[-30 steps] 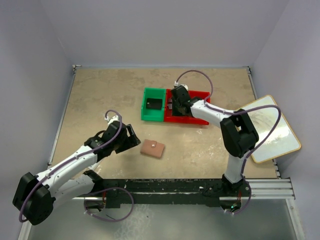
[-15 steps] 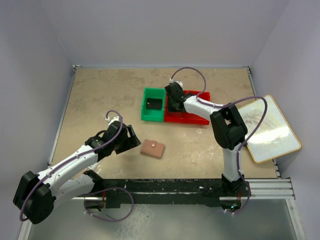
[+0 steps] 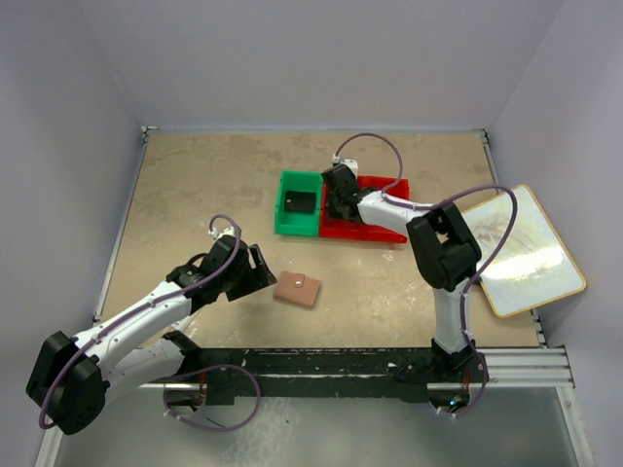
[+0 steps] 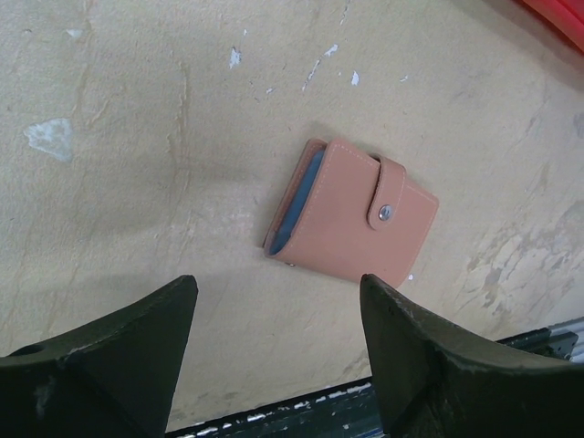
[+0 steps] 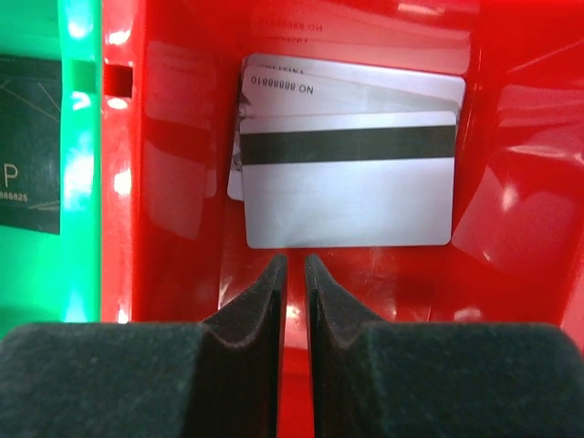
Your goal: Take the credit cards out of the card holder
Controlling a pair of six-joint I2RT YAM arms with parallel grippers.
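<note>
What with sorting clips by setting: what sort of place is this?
Probably a robotics lab cell: left arm and right arm on a rail, plain walls boxing in a scuffed table.

One camera, high behind me, overlooks the whole table (image 3: 195, 185). My left wrist looks closely down at the card holder (image 4: 351, 224), my right wrist into the red bin (image 5: 511, 182); overhead shows both.

The left arm (image 3: 146, 314) and right arm (image 3: 450, 316) are white tubes with black joints, each carrying a looping grey-purple cable (image 3: 371, 136). The right claw (image 5: 295, 265) is matte black.
</note>
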